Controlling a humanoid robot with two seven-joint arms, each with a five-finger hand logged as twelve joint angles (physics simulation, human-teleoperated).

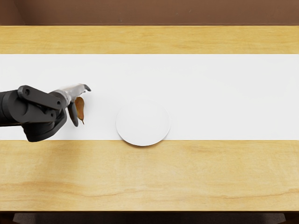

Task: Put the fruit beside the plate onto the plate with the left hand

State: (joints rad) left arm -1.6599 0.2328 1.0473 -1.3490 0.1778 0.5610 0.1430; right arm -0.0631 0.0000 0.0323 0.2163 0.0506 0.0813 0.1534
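A small brown fruit (80,108), pear-like with a thin stem pointing down, is at the left of the white table runner. My left hand (74,100) comes in from the left edge and its fingers curl around the fruit, one above and one in front, hiding part of it. I cannot tell whether the fruit rests on the cloth or is lifted. A round white plate (142,123) lies to the right of the hand, about a plate's width away, with nothing on it. The right arm does not show.
The white runner (224,93) crosses the wooden table (187,177) from side to side. Bare wood lies in front of and behind it. A dark wall edge runs along the back.
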